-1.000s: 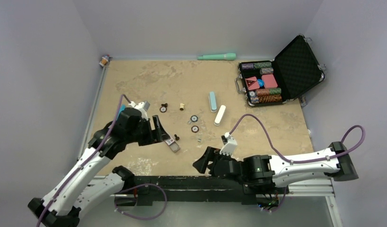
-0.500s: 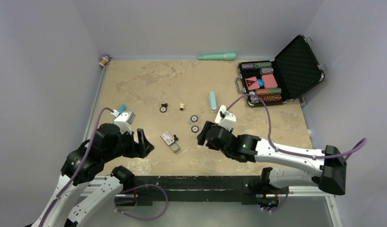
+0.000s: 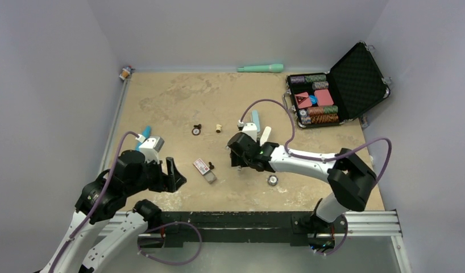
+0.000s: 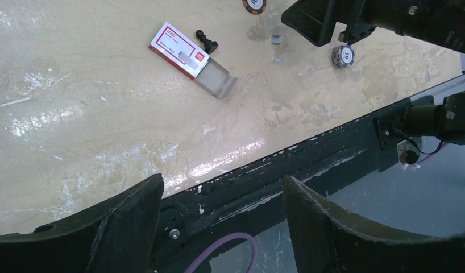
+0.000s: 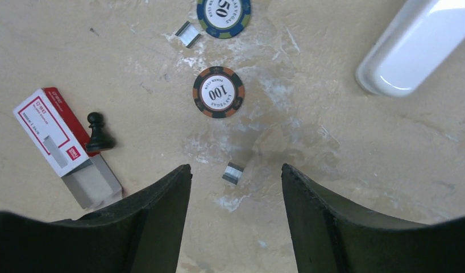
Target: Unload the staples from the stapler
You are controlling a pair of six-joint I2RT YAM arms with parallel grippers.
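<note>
The pale-blue stapler [image 3: 256, 118] lies on the table, its near end hidden behind my right wrist. Its white oblong part [image 3: 266, 134] lies apart beside it and shows at the upper right of the right wrist view [image 5: 415, 45]. My right gripper [image 3: 235, 158] is open and empty, low over the table. A small staple cluster [image 5: 234, 173] lies between its fingertips [image 5: 236, 169], and another cluster [image 5: 188, 33] lies farther off. My left gripper [image 3: 173, 173] is open and empty over the table's front edge [image 4: 221, 185].
A red-and-white staple box [image 3: 204, 169] with its tray slid out and a black pawn [image 5: 98, 133] lie between the arms. Poker chips [image 5: 218, 92] lie near the staples, one [image 3: 272, 180] by my right forearm. An open chip case [image 3: 332, 91] is back right, a mint-green stick [image 3: 260, 68] at the far edge.
My right arm has moved forward and down until its open gripper is over the staples. My left arm pulled back to the near left. A chip now lies by the right forearm.
</note>
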